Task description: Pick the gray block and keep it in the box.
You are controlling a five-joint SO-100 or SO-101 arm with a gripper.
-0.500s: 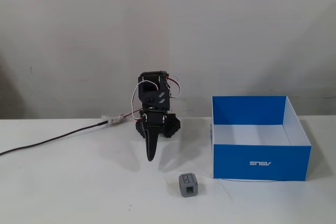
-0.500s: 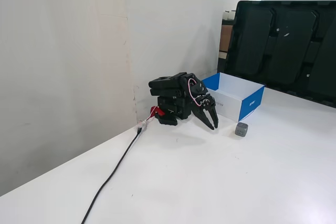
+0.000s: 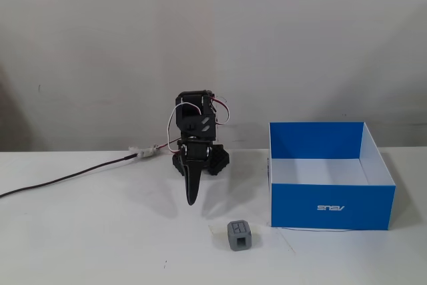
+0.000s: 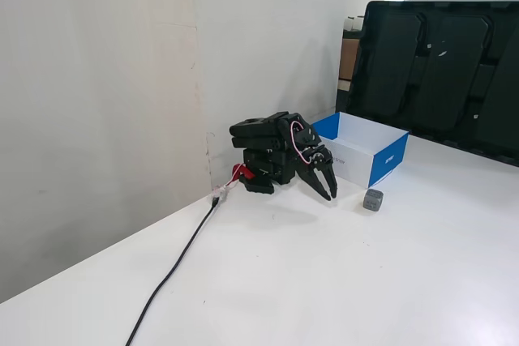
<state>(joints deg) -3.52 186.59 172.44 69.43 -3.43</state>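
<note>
Gray rounded plastic cube (image 3: pixel 239 235): 1, likely light, rigid; grip 2 opposite recessed faces. My black pincer (image 4: pixel 330 195): fingers slightly apart, empty. Blue cardboard box (image 3: pixel 331 207): 1.

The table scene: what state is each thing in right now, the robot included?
gripper: fingers slightly parted, holding nothing, tips pointing down near the table.
arm: folded low over its base.
gray block: on the table, outside the box, untouched.
box: open on top, looks empty.
cable: lying loose across the table.
</note>
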